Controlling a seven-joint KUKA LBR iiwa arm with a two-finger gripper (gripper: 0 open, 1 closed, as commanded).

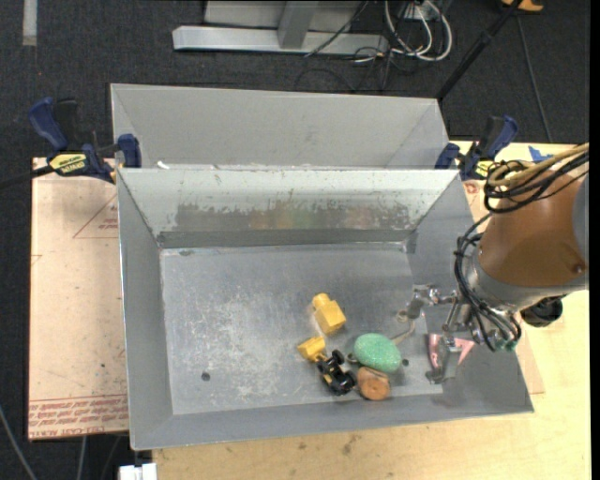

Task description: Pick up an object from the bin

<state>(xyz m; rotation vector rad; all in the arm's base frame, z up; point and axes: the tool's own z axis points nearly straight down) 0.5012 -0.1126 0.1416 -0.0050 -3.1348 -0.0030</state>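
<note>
Scuffed, scratched grey metal bin (pixel 234 309) on a pale wooden desk (pixel 328 461), with dark carpet (pixel 56 56) and loose cables (pixel 417 28) beyond. Near the bin's front edge, right of centre, a small cluster: green oval lump (pixel 377 352), two yellow blocks (pixel 327 313), a black piece (pixel 334 374), a brown round piece (pixel 374 385). Low by the right wall, just beside the green lump: gripper (pixel 427 336), fingers spread apart, nothing between them.

We see a bin (pixel 234 309) of dull, scratched grey metal, a yellow piece (pixel 327 312) of smooth plastic, a matt green lump (pixel 377 351), and the arm's glossy orange cover (pixel 530 239).
</note>
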